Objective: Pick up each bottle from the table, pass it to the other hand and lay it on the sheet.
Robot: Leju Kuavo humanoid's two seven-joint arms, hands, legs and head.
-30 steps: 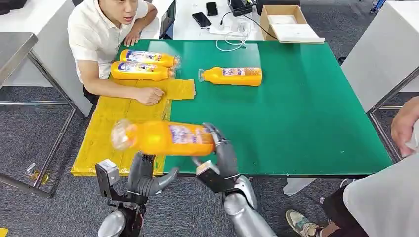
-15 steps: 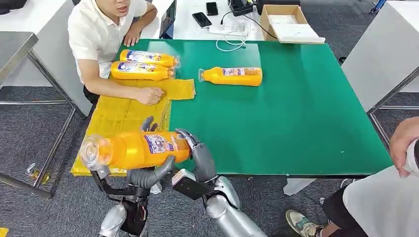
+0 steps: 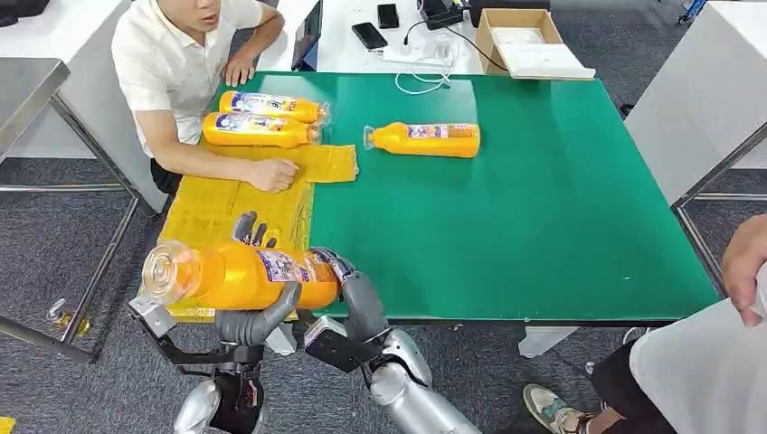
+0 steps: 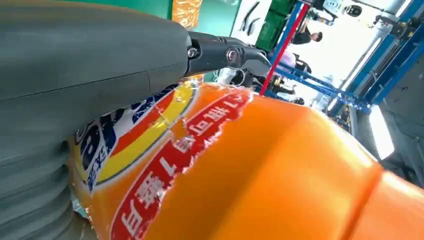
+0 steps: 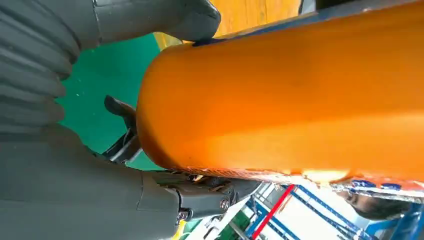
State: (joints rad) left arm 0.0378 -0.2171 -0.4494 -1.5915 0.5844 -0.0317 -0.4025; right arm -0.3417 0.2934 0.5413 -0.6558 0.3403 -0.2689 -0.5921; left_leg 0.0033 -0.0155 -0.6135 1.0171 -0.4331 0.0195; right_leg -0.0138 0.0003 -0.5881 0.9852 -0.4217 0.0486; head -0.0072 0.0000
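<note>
**Bottle held by both hands at table's near edge**

I see the orange bottle (image 3: 240,274) lying level in the air over the near end of the yellow sheet (image 3: 217,212). My left hand (image 3: 255,312) wraps it from below, thumb across the label. My right hand (image 3: 348,280) grasps its base end. Two bottles (image 3: 260,118) lie on the sheet's far end beside a person's forearm (image 3: 222,161). Another bottle (image 3: 425,139) lies on the green table (image 3: 543,199).

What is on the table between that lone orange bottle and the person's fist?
In the head view, a yellow sheet flap lies between the lone orange bottle and fist.
</note>
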